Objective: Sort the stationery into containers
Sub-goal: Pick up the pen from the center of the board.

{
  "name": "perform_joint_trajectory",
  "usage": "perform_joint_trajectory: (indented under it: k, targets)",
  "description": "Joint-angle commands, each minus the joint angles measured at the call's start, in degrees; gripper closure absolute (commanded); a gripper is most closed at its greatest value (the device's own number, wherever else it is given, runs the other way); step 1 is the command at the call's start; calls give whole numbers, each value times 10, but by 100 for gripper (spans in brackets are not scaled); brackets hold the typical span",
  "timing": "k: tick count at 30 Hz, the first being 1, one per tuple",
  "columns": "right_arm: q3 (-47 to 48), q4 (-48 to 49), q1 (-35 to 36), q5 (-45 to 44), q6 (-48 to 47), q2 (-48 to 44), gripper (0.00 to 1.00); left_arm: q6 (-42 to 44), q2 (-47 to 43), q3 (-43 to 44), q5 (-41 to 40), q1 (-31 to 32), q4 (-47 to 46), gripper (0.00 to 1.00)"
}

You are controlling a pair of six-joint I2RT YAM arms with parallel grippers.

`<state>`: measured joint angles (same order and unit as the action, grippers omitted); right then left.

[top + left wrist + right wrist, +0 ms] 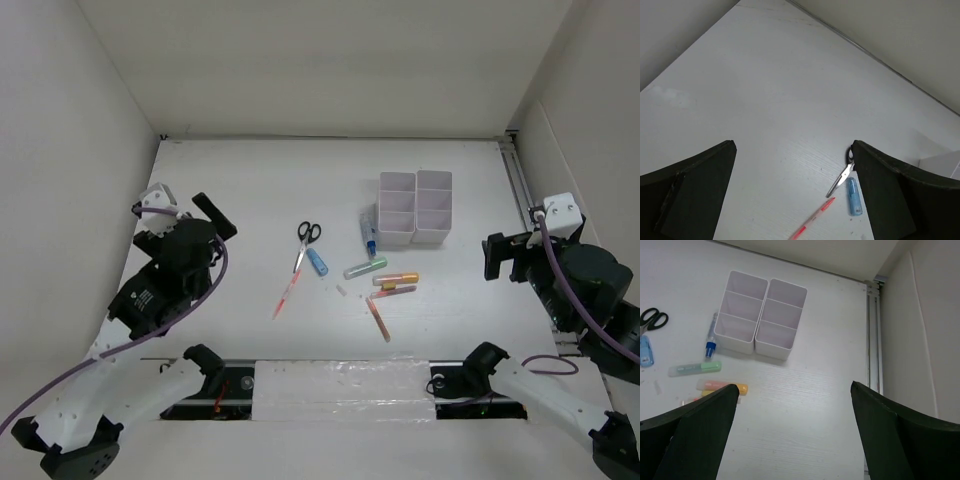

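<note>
Lying scattered near the white organiser point(414, 207), the markers point(365, 268), red pen point(288, 290) and scissors point(308, 232) look light, stiff, slippery — pinch each mid-barrel (scissors near the pivot) — while left gripper point(793, 145) and right gripper point(795, 387) hang spread wide, holding nothing.

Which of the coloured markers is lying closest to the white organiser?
The green marker, lying just on the near side of the organiser. The orange marker and pink marker sit farther toward the arms.
</note>
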<state>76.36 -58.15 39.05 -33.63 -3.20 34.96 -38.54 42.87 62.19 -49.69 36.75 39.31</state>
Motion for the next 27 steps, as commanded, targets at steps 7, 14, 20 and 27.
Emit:
perform_joint_trajectory:
  k: [7,14,20,27]
  targets:
    - [-3,20,2,25,6,-23,0,67,-75,-40,158,-1,-110,0]
    - [-3,43,2,70,6,-49,0,79,-8,-71,306,-1,-154,0]
    - [-35,58,2,122,6,-50,0,-33,109,-114,262,-1,-157,0]
    - [-48,78,2,160,6,-71,0,-28,139,-238,326,4,-280,0]
